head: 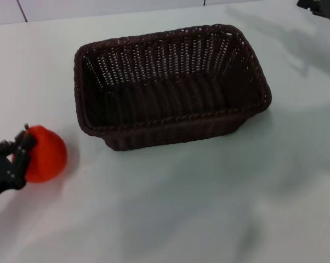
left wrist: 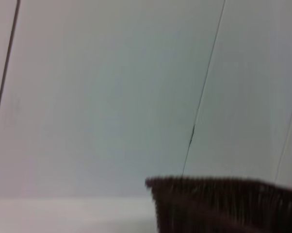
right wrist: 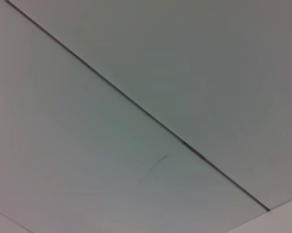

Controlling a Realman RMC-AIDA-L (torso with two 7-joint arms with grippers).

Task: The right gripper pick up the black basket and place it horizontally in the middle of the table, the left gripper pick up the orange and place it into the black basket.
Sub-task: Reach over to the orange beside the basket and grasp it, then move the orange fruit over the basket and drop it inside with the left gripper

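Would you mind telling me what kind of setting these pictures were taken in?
Probably a lab test bench, not a home: a bare white table, only a black basket and an orange at the left gripper, plain panelled walls.

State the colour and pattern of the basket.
The black basket is very dark brown-black open-weave wicker with a braided rim, clearest in the head view.

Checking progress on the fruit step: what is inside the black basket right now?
Nothing: the black basket shows only its woven floor. The orange sits outside on the table, at the left claw.
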